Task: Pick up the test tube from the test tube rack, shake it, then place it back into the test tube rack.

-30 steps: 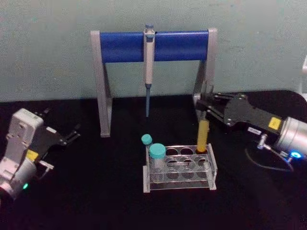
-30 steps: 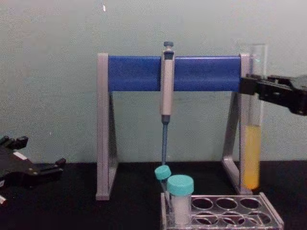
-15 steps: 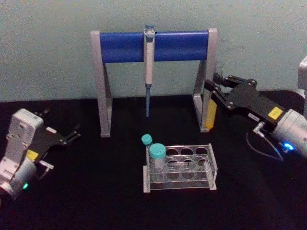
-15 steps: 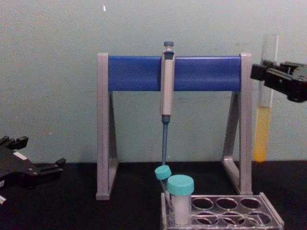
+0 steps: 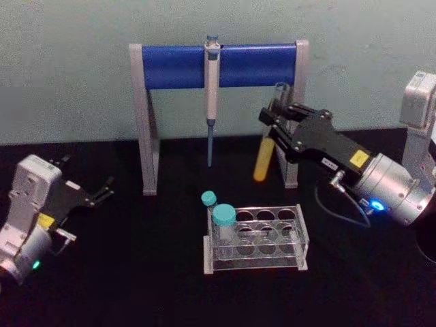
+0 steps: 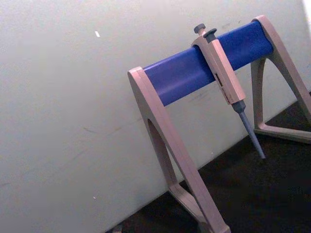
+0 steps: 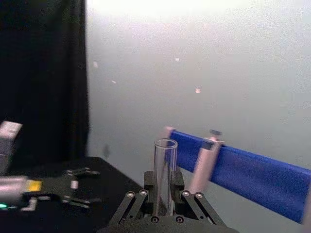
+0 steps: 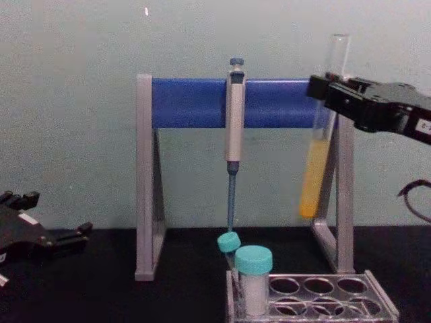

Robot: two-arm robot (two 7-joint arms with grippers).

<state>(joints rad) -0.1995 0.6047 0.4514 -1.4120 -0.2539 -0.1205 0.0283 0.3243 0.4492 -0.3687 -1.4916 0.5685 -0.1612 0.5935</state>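
Observation:
The test tube [image 5: 263, 158] is a long clear glass tube with yellow liquid in its lower part. It hangs in the air, tilted, above and behind the test tube rack [image 5: 300, 240]. My right gripper [image 5: 276, 122] is shut on its upper part. From the chest, the test tube [image 8: 315, 168] leans with its bottom toward the left, held by the right gripper [image 8: 326, 91]. The tube's open mouth [image 7: 165, 145] sticks up between the right gripper's fingers [image 7: 130, 203]. The test tube rack [image 8: 380, 303] stands low at the front. My left gripper [image 5: 95, 193] rests open at the far left.
A grey-legged stand with a blue crossbar [image 5: 177, 66] stands at the back, with a grey-blue pipette [image 5: 211, 88] hanging from it. Two teal-capped vials [image 5: 223, 219] sit in the rack's left end. A cable [image 5: 340, 204] trails from the right arm.
The right gripper lifted the test tube out of the rack, carried it up and right, then swung left, tilting the tube. The left arm stayed still.

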